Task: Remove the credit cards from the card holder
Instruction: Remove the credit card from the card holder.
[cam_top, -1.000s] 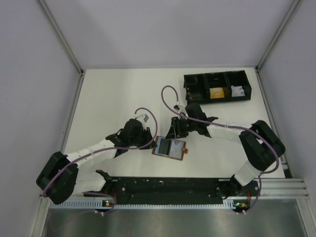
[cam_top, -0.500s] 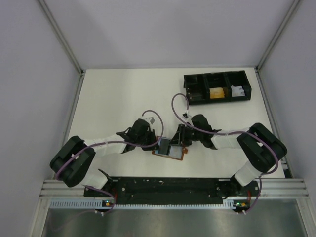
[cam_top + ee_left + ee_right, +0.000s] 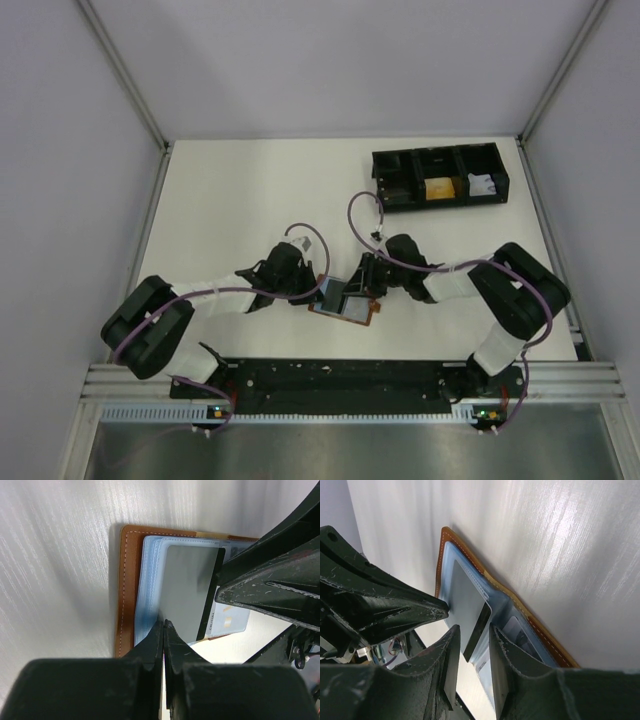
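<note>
The left pincer (image 3: 164,628) is pinched shut at the card holder (image 3: 126,580) edge; the right pincer (image 3: 473,630) sits narrow around the grey card (image 3: 466,594); squeeze, then pull straight out slowly.

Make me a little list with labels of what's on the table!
Card holder: brown, open on the table, blue pockets showing
Grey card: on the blue pockets
Left gripper: shut, tips at the pockets' edge
Right gripper: open around the grey card's corner
Tray: black, far right corner, untouched
</note>
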